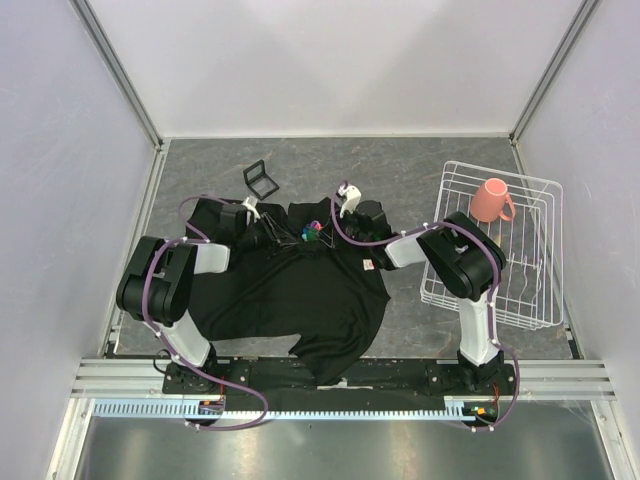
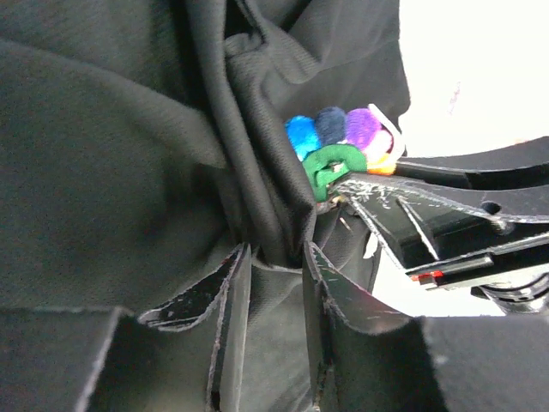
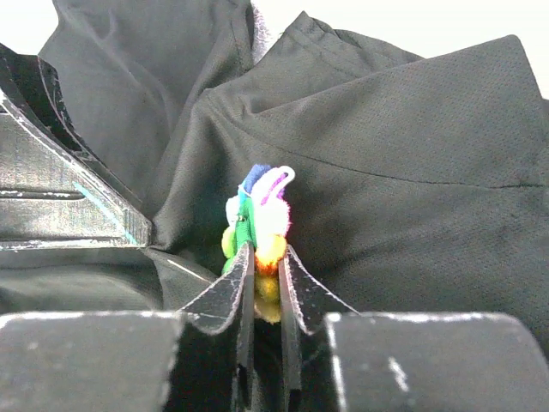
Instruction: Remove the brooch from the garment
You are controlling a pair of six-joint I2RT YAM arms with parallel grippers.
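Note:
The black T-shirt (image 1: pixel 290 290) lies spread on the table, its upper part bunched up. The brooch (image 1: pixel 314 232), a small many-coloured flower of fuzzy balls, sits on that raised fold. My right gripper (image 3: pixel 267 255) is shut on the brooch (image 3: pixel 262 225), pinching its yellow and orange part. My left gripper (image 2: pixel 276 254) is part open around a fold of the T-shirt (image 2: pixel 120 172) just below the brooch (image 2: pixel 343 146). The right gripper's fingers (image 2: pixel 446 215) reach in from the right there. The shirt's small white-and-red label (image 1: pixel 368 264) shows near its right side.
A white wire rack (image 1: pixel 500 250) holding a pink mug (image 1: pixel 490 200) stands at the right. A small black stand (image 1: pixel 261 178) sits behind the shirt. White walls enclose the table.

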